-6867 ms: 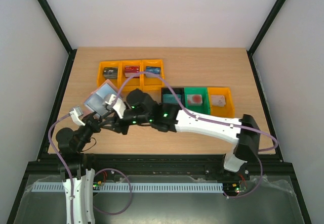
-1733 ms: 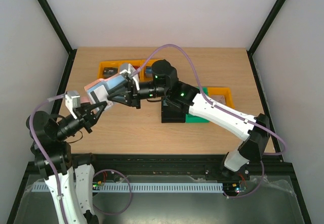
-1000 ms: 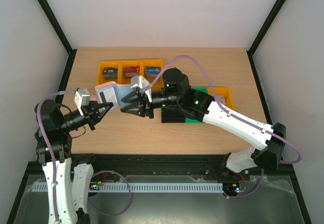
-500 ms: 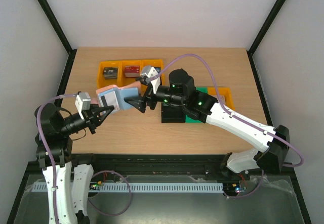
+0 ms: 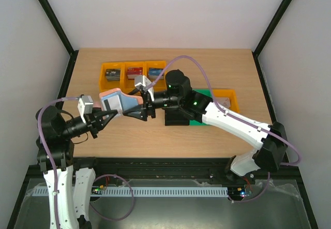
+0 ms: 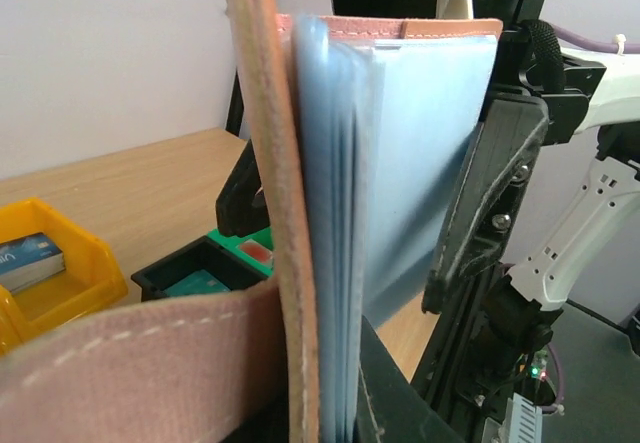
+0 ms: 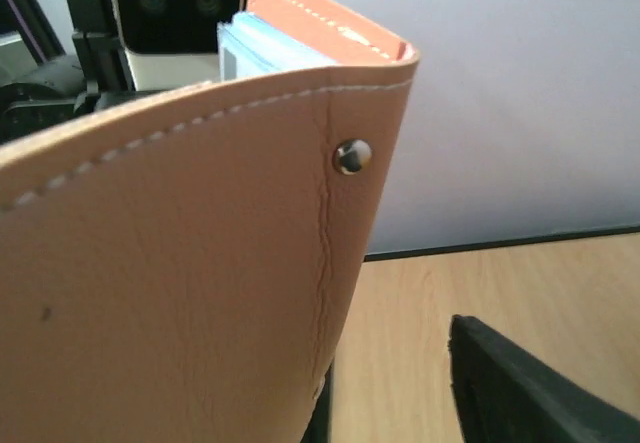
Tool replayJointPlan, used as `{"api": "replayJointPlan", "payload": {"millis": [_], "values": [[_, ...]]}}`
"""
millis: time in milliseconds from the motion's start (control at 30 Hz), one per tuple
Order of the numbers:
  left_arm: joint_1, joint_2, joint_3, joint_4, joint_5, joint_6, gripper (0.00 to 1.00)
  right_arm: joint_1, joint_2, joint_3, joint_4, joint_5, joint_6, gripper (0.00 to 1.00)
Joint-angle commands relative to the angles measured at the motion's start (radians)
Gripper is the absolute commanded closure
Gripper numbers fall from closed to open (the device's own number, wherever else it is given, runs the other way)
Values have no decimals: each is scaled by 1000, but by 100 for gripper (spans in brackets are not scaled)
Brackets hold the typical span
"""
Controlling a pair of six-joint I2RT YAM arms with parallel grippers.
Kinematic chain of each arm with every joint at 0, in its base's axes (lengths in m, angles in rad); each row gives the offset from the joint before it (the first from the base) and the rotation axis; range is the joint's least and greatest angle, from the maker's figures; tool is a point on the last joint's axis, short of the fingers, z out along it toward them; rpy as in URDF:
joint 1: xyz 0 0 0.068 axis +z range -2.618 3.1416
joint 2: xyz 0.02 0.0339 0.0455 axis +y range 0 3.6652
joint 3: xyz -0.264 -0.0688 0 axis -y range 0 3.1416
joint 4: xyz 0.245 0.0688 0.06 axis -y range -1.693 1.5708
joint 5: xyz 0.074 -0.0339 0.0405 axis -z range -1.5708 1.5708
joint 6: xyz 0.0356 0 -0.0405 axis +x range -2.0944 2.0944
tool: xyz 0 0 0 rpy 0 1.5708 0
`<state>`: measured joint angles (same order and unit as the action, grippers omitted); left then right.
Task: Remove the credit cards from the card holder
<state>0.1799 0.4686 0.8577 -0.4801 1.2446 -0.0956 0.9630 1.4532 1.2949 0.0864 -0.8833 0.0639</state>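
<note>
white arm links [image 5: 227,120], black joints [image 5: 176,81], green leds [image 5: 195,103], purple cables [image 5: 181,57], white wrist cameras [image 5: 85,105].

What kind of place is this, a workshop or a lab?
Probably a robotics lab test cell: a left arm and right arm bolted at the near edge of a wooden table, plain white walls enclosing it, and rows of small plastic bins.

Robot lab cell, white walls [image 5: 170,12], black frame [image 5: 52,17], wooden table [image 5: 155,136]
</note>
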Motion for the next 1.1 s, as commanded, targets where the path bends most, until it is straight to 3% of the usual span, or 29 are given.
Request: {"api": "replayJointPlan", "payload": {"millis": [0, 167, 200, 300, 433, 633, 867, 1067], "values": [[-2, -12, -14, 27, 61, 20, 96, -1, 4, 24, 63, -13, 31, 44], [-3, -14, -26, 32, 83, 13, 96, 0, 6, 20, 57, 28, 40, 93], [-2, -15, -27, 34, 85, 12, 96, -1, 6, 20, 51, 42, 42, 98], [-2, -16, -34, 46, 87, -5, 94, -7, -3, 10, 45, 64, 40, 98], [0, -29, -54, 61, 45, -31, 75, -43, -33, -27, 80, 23, 67, 98], [1, -54, -74, 57, 25, -42, 68, -66, -68, -36, 11, -11, 28, 98], [3, -55, -84, 71, -44, -41, 66, -67, -86, -31, -48, -59, -16, 98], [3, -76, -122, 115, -122, -57, 73, -66, -47, 12, -71, -199, -24, 98]]}}
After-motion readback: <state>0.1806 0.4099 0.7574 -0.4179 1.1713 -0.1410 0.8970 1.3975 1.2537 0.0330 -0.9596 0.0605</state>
